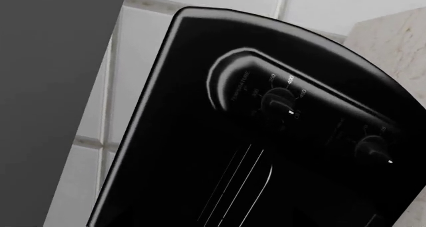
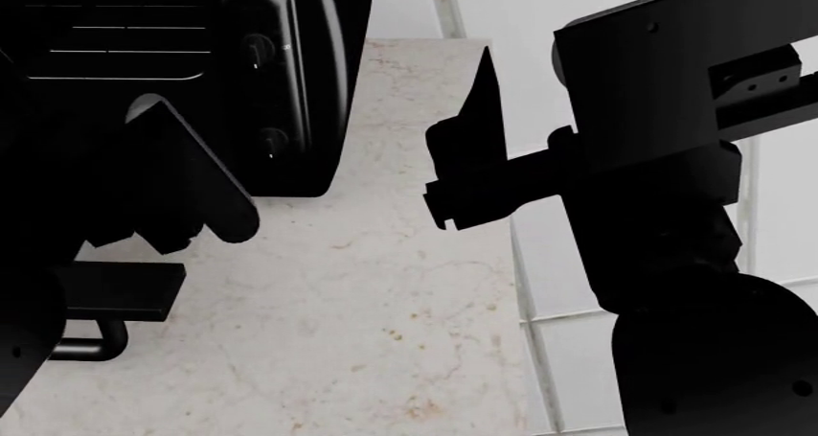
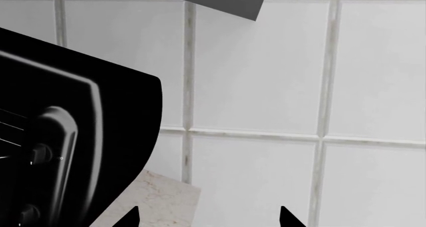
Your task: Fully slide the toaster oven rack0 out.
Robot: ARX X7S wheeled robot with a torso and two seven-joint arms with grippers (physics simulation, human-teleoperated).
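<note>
The glossy black toaster oven [image 2: 301, 81] stands at the back left of the counter; the left wrist view shows its knob panel [image 1: 280, 102] close up. Thin pale bars of rack0 [image 2: 122, 38] show inside its dark cavity, and also in the left wrist view [image 1: 236, 184]. The door slab with its bar handle [image 2: 90, 345] hangs open at the lower left. My left gripper [image 2: 205, 216] is a black shape right in front of the oven's opening; its jaws are lost against the black. My right gripper [image 2: 447, 182] is open and empty, off to the oven's right, with both fingertips [image 3: 129, 218] spread wide.
The beige marble counter [image 2: 371, 331] ends at a white tiled wall [image 2: 537, 14] to the right and behind. A grey panel [image 1: 47, 87] is beside the oven. My right arm [image 2: 677, 263] fills the right side of the head view.
</note>
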